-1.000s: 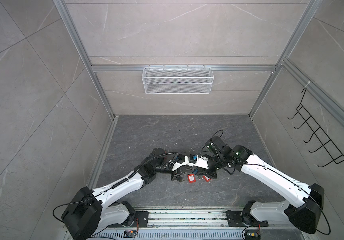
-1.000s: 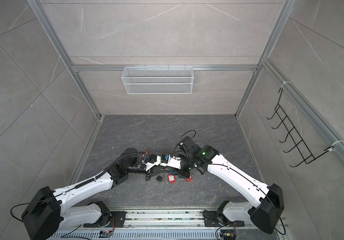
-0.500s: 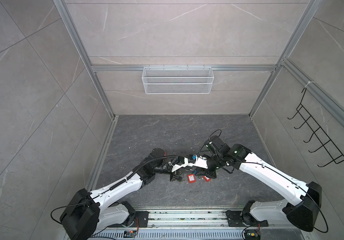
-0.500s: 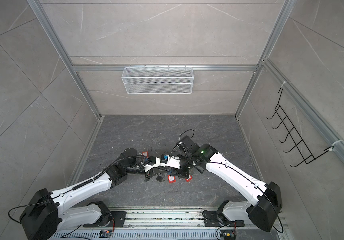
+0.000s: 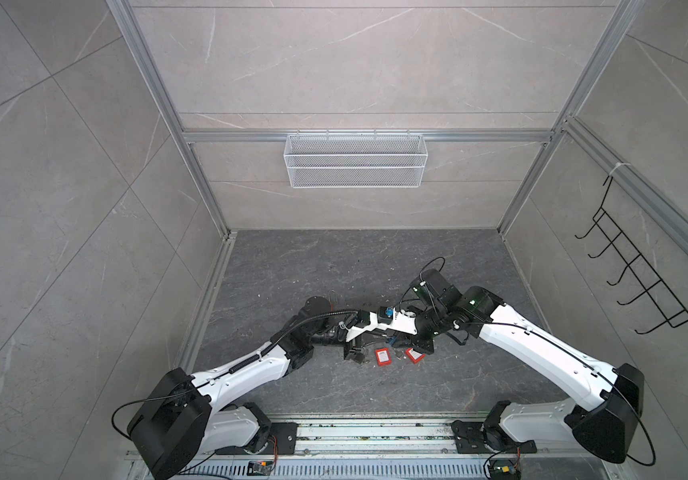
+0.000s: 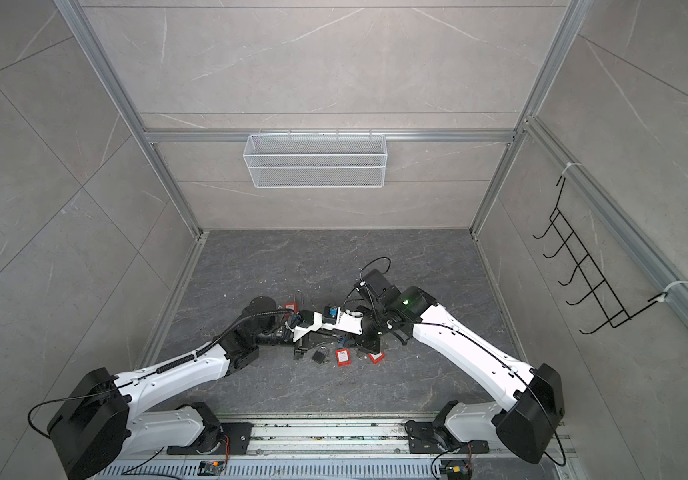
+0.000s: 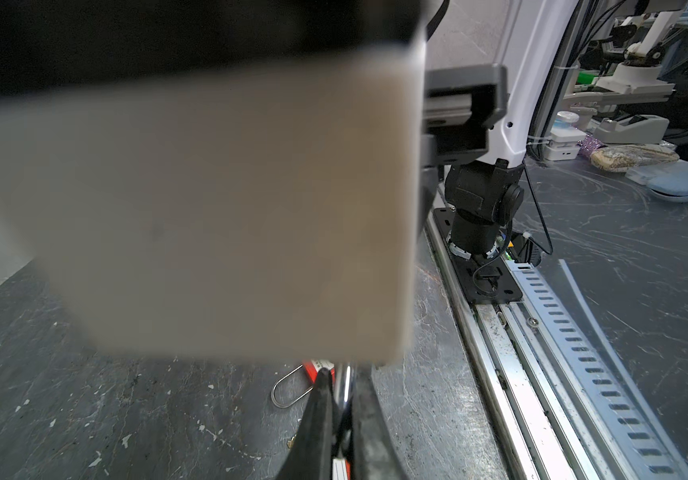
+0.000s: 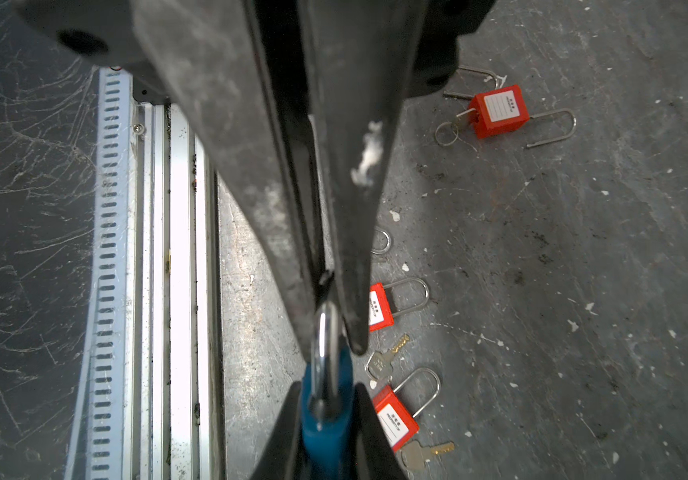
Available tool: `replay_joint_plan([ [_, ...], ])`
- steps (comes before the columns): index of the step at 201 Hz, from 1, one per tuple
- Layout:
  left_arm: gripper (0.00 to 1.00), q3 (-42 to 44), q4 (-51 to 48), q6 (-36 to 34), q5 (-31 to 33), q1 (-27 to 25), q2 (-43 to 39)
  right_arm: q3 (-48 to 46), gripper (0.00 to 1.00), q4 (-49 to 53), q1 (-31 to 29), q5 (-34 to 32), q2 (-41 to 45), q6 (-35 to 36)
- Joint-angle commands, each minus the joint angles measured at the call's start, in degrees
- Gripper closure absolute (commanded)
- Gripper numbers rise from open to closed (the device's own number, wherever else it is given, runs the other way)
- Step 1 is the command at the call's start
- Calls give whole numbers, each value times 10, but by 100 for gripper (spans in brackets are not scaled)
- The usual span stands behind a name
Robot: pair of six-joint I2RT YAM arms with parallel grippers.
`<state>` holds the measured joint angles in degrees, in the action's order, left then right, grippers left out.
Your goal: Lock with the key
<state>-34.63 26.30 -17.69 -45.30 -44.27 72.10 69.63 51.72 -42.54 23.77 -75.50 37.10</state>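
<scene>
Near the front middle of the counter [image 5: 334,257], in both top views, the left arm [image 5: 251,370] and the right arm [image 5: 542,345] meet tip to tip. White camera blocks [image 5: 400,326] partly cover the meeting spot, so the grip can only partly be seen from up here. Just at 6 o'clock of that spot two red padlocks [image 5: 383,356] lie side by side. In a top view a small black padlock [image 6: 319,355] lies at 9 o'clock of them. A third red padlock [image 6: 290,308] lies at 10 o'clock of the meeting spot, by the left arm's wrist. A wire basket [image 5: 355,160] hangs on the back wall at 12 o'clock, and black hooks [image 5: 641,270] hang on the side wall at 3 o'clock.

From the left wrist, the left fingers [image 7: 315,419] are shut tight on a thin silver loop [image 7: 344,386]. A big blurry pale block [image 7: 209,208] is right in front and hides what the loop belongs to.

From the right wrist, the right fingers [image 8: 282,440] squeeze the blue padlock [image 8: 325,440] by its body. Its silver loop sticks out past them, and the left fingers pinch the far end of that loop. So both sets of fingers hold the same padlock, one at each end. Two loose keys [image 8: 377,365] lie on the counter beside the red padlocks, apart from all the fingers. A third key [image 8: 460,120] sits in the third red padlock, farther off, with a ring on it.
</scene>
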Motion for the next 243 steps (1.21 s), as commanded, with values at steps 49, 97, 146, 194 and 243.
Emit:
replay_joint_plan([
  [49,100,-30,1,15,-39,-63,32,40,100,-275,-32,122,10,-2],
  [97,100,-36,-58,6,-62,-8,-39,-2,90,-219,-17,73,65,-3],
  [146,100,-58,-160,-32,-79,37,-94,-8,66,-123,8,29,93,9],
  [194,100,-83,-217,-58,-89,62,-112,-15,62,-57,48,50,139,9],
  [243,100,-99,-229,-65,-93,62,-107,-17,68,-2,51,71,122,23],
])
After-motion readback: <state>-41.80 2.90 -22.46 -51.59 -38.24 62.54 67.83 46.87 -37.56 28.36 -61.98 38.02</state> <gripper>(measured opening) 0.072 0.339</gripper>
